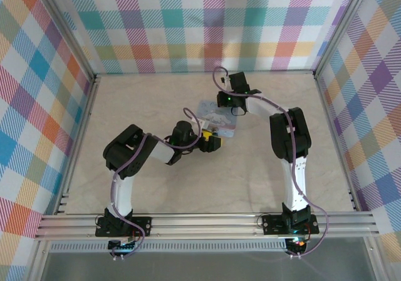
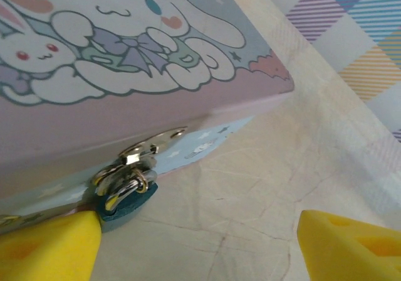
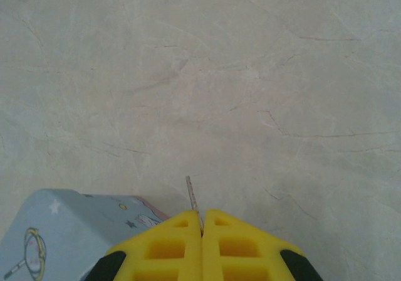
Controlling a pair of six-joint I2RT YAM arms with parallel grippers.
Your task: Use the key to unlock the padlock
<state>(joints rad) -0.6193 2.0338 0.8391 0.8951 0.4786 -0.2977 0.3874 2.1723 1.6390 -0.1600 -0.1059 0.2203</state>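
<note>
Quick status from my end: I'd call us maybe a third of the way in.

The good part is that the right pincer (image 3: 201, 213) is squeezed fully shut on the key (image 3: 191, 193). Low centre of its wrist view you can see the thin blade poking up out of the yellow tips, over bare table (image 3: 250, 74), with a corner of the box (image 3: 62, 231) at lower left. So the key pickup looks done.

The padlock (image 2: 128, 207) isn't open yet as far as I can tell. In the left wrist view it sits low and left of centre, hanging off the metal hasp (image 2: 153, 144) on the box front, with the shackle threaded through the ring. The left pincer (image 2: 197, 224) is spread wide and has nothing gripped. One yellow finger (image 2: 44, 246) sits right against the lock body at lower left, and the other is way off at lower right.

My guess at what's left:
- clamp the lock so it stops swinging
- bring the key over
- find the keyhole, which I can't see from here
- insert and turn

From the top view the box is mid-frame, with a pincer on either side of it.

I can't find any readable writing or brand. The lid has white cartoon bunny-type characters with a bow, and the side has little stars.
</note>
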